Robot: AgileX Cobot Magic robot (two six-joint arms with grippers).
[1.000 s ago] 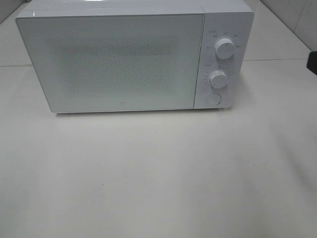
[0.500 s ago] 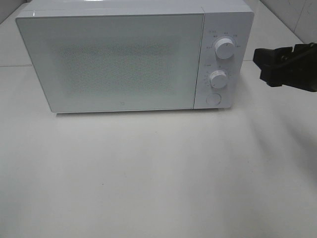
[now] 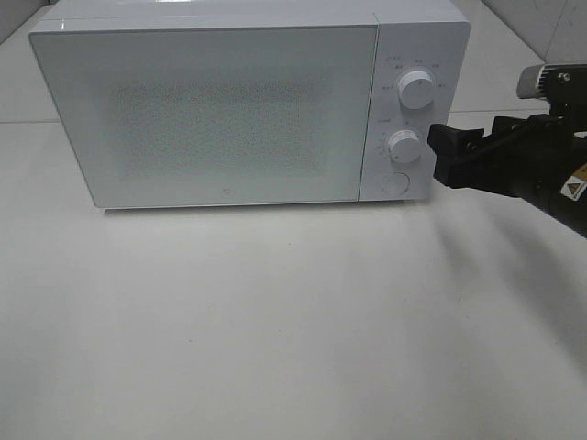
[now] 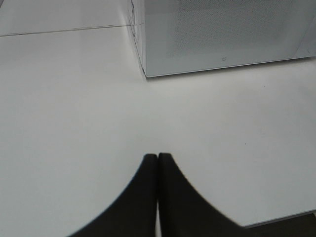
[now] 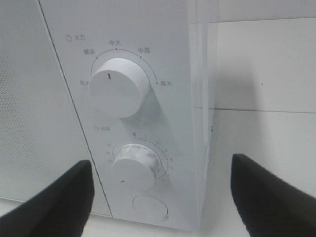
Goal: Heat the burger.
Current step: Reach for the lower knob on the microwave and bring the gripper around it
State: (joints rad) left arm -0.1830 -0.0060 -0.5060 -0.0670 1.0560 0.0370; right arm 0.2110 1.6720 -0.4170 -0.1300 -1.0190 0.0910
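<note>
The right claw hangs in the exterior high view just beside the right edge of the white microwave, level with the lower knob. Its black arm is cut off by the right border, and from here the spread of its jaws is hard to judge. The upper knob and the round button stand above and below that lower knob. The door is shut and its dotted window shows nothing behind it. The burger appears in no view, so its place, its facing and its long axis cannot be told. The tabletop in front is plain white, and the left claw is out of this frame. The left wrist view alone shows the left claw: its two dark fingers are pressed together with nothing between them, above the tabletop and well apart from the microwave, of which only a lower front corner shows. The right wrist view settles the right claw: its jaws stand wide apart and empty, facing the control panel. The upper knob with a red mark, the lower knob and the button lie between the fingers, none touched. The small printed labels around the knobs are hard to read.
</note>
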